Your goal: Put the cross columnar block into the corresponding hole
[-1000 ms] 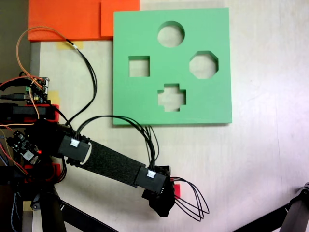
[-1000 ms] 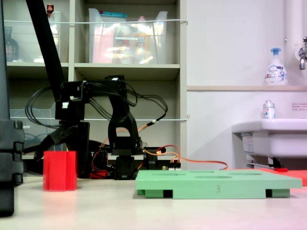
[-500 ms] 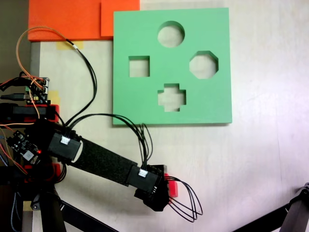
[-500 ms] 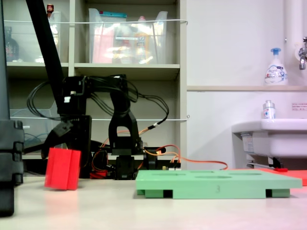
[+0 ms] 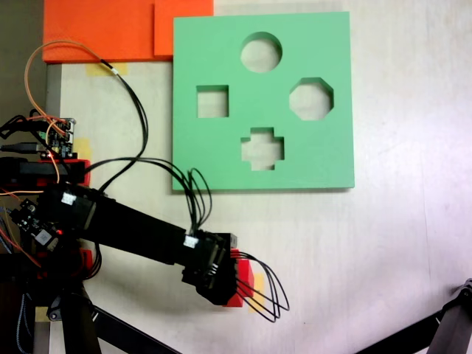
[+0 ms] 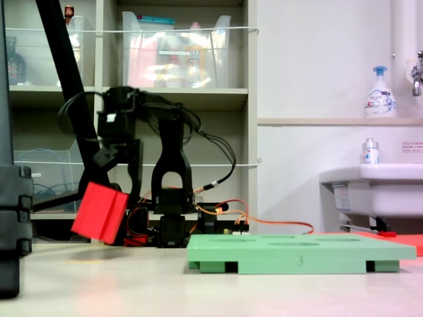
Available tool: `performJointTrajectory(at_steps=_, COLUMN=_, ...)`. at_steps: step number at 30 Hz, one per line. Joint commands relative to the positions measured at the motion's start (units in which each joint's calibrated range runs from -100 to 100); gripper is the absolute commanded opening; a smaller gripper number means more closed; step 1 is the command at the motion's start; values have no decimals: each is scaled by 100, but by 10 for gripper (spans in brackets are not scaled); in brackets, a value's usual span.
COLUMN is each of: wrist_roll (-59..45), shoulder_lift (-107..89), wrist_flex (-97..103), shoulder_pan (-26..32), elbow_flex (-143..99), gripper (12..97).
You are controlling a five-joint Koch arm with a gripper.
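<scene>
One tilted cross columnar block (image 6: 100,212) in claw (image 6: 99,181).

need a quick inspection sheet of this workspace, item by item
surface: pale tabletop, bare at the right of the top-down fixed view.
job's things: bright red foam cross block is tilted and clear of the table; plus-shaped cutout in the flat green foam board is empty.
clutter: orange foam sheets at the board's far corner; yellow tape marks on the table.
grippers: black gripper shut on the block.
cables: black wire loops by the wrist; orange wire to a circuit board.
surroundings: shelving with clear bins, sink, soap bottle.
</scene>
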Motion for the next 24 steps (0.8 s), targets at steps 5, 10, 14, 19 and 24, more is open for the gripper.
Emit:
performJointTrajectory(at_steps=5, wrist_roll=430, shoulder_lift=-1465, wrist_flex=-437, shoulder_pan=454, elbow_flex=186, gripper=405)
performJointTrajectory(at_steps=10, wrist_roll=991, shoulder_lift=-1856, wrist_flex=-408, shoulder_pan=967, elbow_flex=325, gripper=407)
performJointTrajectory(at_steps=14, wrist_roll=1490, shoulder_lift=-1717, wrist_flex=-42, shoulder_pan=1402, elbow_flex=405, gripper=407)
performJointTrajectory(at_steps=19, wrist_roll=1895, shoulder_lift=-1325, wrist_flex=777, shoulder_pan=1807, elbow_flex=405, gripper=407)
performJointTrajectory(at_steps=24, wrist_roll=2105, shoulder_lift=-599, wrist_flex=1287, shoulder_pan=2090, elbow_flex=774, gripper=407)
